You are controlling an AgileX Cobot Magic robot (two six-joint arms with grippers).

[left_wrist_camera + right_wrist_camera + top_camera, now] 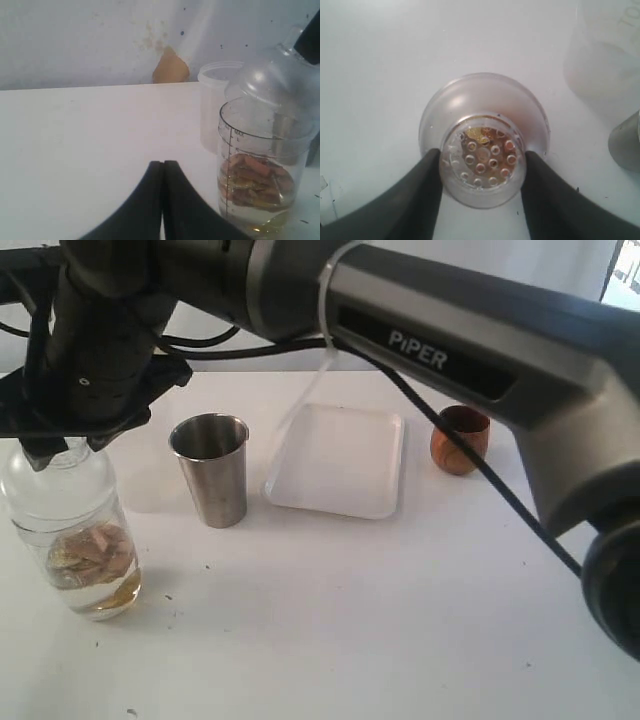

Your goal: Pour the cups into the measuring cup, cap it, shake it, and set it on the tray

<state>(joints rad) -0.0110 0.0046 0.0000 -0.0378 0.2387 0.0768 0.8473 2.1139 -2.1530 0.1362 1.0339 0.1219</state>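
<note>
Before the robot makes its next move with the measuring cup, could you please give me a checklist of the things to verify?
1. Measuring cup holds liquid and brown pieces: ok.
2. Dome lid sits on the measuring cup: ok. Sealed all around: cannot tell.
3. Right gripper has one finger on each side of the lid's perforated top: ok.
4. Left gripper is shut and holds nothing: ok.
5. Steel tumbler and wooden cup stand upright, apart from the measuring cup: ok. Emptied: cannot tell.
6. Tray has nothing on it: ok.
</note>
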